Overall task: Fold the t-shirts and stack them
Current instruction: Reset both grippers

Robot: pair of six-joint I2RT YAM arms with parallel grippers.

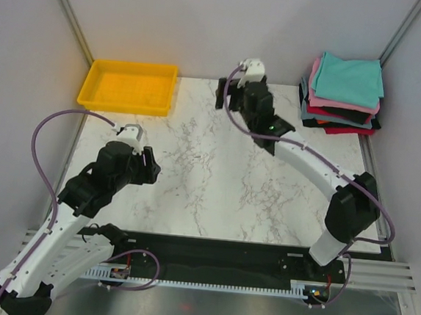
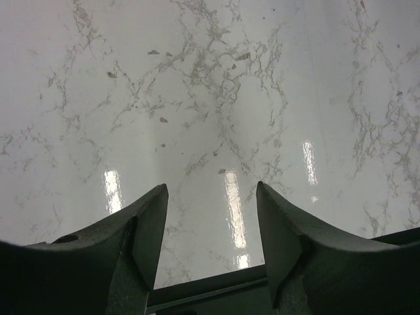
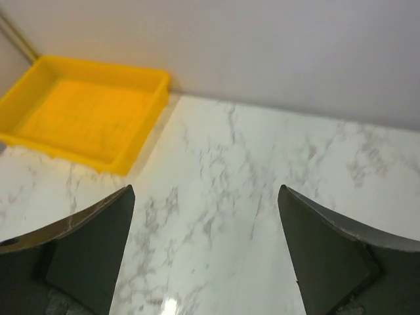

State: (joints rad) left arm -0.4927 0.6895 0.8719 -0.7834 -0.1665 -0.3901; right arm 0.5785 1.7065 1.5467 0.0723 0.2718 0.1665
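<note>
The t-shirts (image 1: 343, 97) lie folded in one stack at the back right corner of the table. A teal shirt (image 1: 348, 79) is on top, with pink, grey-blue, black and red layers showing under it. My right gripper (image 1: 222, 95) hovers open and empty over the back middle of the table, left of the stack and pointing towards the tray; the right wrist view shows it (image 3: 205, 189) wide open over bare marble. My left gripper (image 1: 153, 169) is open and empty over the left middle of the table, and the left wrist view shows it (image 2: 211, 187) above bare marble. The stack shows in neither wrist view.
A yellow plastic tray (image 1: 93, 81) stands at the back left corner, and its rim also shows in the right wrist view (image 3: 98, 67). Grey walls close in the table on the left, back and right. A black rail with cables runs along the near edge.
</note>
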